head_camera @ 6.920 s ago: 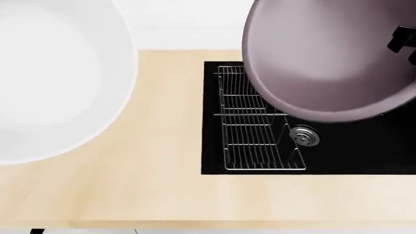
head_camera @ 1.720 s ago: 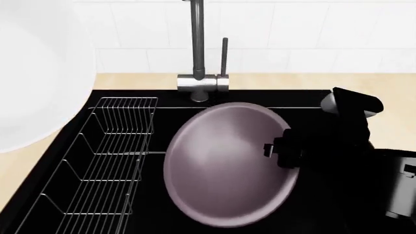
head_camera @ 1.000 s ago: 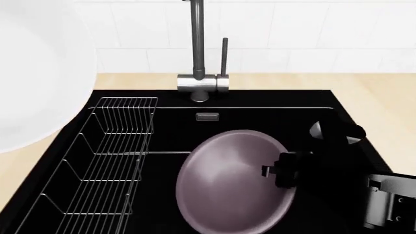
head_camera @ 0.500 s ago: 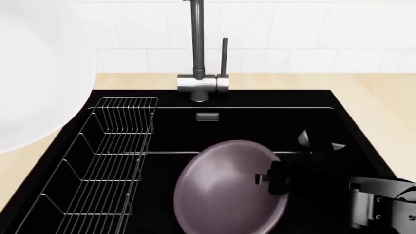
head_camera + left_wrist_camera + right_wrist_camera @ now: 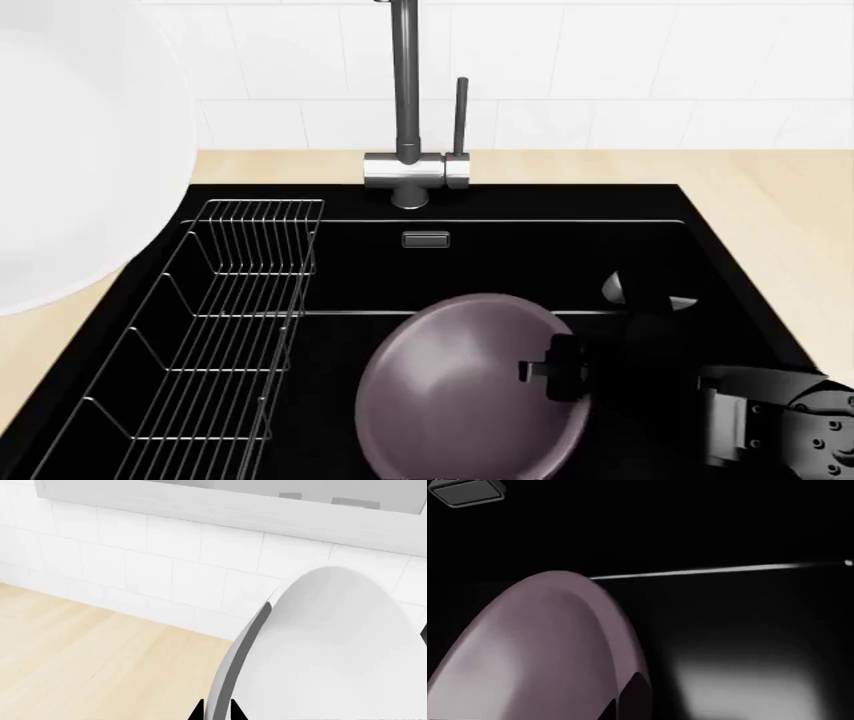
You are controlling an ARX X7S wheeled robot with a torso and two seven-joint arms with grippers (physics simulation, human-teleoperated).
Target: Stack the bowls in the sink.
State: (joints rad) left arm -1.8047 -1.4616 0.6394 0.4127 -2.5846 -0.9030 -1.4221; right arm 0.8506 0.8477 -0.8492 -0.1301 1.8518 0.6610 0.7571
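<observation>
The dark purplish-grey bowl point(image 5: 461, 400) hangs tilted low inside the black sink point(image 5: 534, 260), near its front, with my right gripper point(image 5: 550, 370) shut on its right rim. The right wrist view shows the same bowl point(image 5: 540, 650) edge-on, its rim pinched by the right gripper point(image 5: 620, 705) over the sink floor point(image 5: 740, 610). The white bowl point(image 5: 67, 150) is held high at the left, close to the head camera. In the left wrist view my left gripper point(image 5: 215, 711) is shut on the rim of the white bowl point(image 5: 333, 650). The left gripper is hidden in the head view.
A steel faucet point(image 5: 404, 110) rises at the sink's back edge. A wire rack point(image 5: 214, 330) fills the sink's left side. Light wooden countertop point(image 5: 774, 200) surrounds the basin, with white tiled wall point(image 5: 133, 555) behind. An overflow slot point(image 5: 426, 239) sits in the back wall.
Over the last second my right gripper has carried the purplish-grey bowl lower and nearer the sink's front. The white bowl has stayed put at the left.
</observation>
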